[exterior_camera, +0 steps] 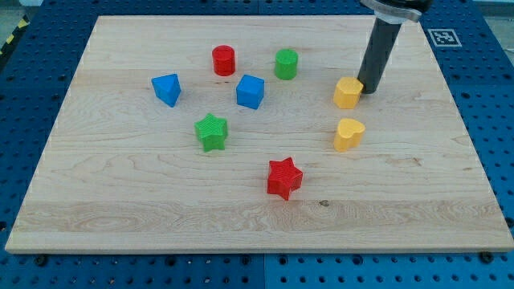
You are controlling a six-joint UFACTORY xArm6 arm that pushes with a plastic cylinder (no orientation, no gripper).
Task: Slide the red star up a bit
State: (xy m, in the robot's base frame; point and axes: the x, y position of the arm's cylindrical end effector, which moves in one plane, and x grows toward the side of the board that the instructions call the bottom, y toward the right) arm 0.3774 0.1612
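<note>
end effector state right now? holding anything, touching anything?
My tip: a bare rod, nothing to open or close, holding nothing. It sits against the right side of the yellow hexagonal block, far up-right of the red star block.

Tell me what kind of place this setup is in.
Probably a robotics lab bench: a wooden board with small coloured blocks such as the red star rests on a blue perforated mounting table, with a printed marker tag nearby. My tip is beside the yellow block.
</note>
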